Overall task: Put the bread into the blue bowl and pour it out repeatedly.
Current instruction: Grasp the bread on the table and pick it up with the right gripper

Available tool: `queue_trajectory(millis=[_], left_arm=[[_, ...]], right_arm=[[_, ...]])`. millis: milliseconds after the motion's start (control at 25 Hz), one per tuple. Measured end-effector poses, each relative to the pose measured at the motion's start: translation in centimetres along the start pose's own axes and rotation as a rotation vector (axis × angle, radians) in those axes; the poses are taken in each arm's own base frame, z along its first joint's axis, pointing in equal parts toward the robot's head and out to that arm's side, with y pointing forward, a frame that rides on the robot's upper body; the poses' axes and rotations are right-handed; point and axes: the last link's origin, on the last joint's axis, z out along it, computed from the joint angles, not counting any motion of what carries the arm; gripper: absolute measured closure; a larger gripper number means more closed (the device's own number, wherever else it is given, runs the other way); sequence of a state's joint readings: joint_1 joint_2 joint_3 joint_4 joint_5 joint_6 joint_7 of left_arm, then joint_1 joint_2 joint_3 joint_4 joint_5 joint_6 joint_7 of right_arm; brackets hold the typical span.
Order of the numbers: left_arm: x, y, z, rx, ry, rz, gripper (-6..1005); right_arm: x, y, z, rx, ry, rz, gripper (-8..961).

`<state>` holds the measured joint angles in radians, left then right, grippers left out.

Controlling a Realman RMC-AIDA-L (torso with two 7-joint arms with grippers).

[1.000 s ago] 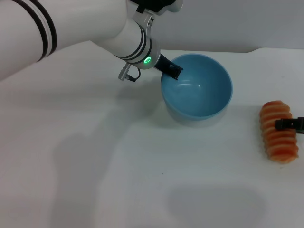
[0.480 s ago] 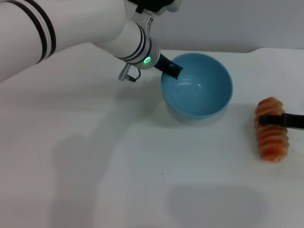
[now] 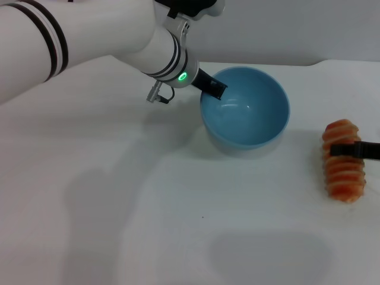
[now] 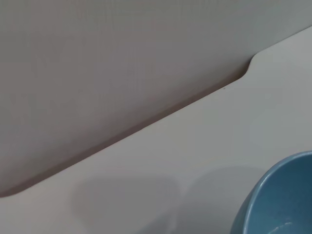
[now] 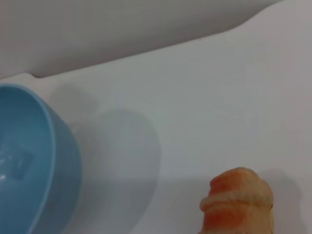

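White tabletop (image 3: 178, 225) against a pale grey wall (image 3: 297, 29).
The matte surface carries soft grey shadows and one tiny dark speck (image 3: 202, 217) near its middle; its far edge steps back at a rounded notch (image 4: 247, 68).

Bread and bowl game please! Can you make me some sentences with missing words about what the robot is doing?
1. The blue bowl has ____ inside it.
2. The bread is outside the bowl, on the robot's ____ side.
3. The left gripper is at the bowl's ____.
4. The right gripper has a finger lying across the ____.

Missing words: nothing; right; rim; bread
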<state>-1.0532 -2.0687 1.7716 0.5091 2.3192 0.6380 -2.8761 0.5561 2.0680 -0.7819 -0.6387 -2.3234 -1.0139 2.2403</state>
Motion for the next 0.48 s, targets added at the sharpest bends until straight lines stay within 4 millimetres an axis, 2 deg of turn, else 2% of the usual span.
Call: queue_trajectory(millis=[200, 400, 440, 480], left_arm=[[-0.4, -0.2, 0.1, 0.002, -0.005, -0.006, 1001], [-0.8, -0.6, 0.1, 0.006, -0.012, -0.014, 1001], [-0.9, -0.6, 0.1, 0.006, -0.013, -0.015, 1000], [-0.9, -0.6, 0.1, 0.006, -0.013, -0.015, 1000]], right_arm=[[-1.0, 0.4, -0.7, -0.019, -0.017, -0.062, 489], [-3.8, 0.7, -4.8, -0.058, -0.097, -0.158, 562], [-5.0, 1.4, -6.2, -0.095, -0.151, -0.177, 588], [-5.0, 1.4, -6.2, -0.095, -0.151, -0.177, 594]])
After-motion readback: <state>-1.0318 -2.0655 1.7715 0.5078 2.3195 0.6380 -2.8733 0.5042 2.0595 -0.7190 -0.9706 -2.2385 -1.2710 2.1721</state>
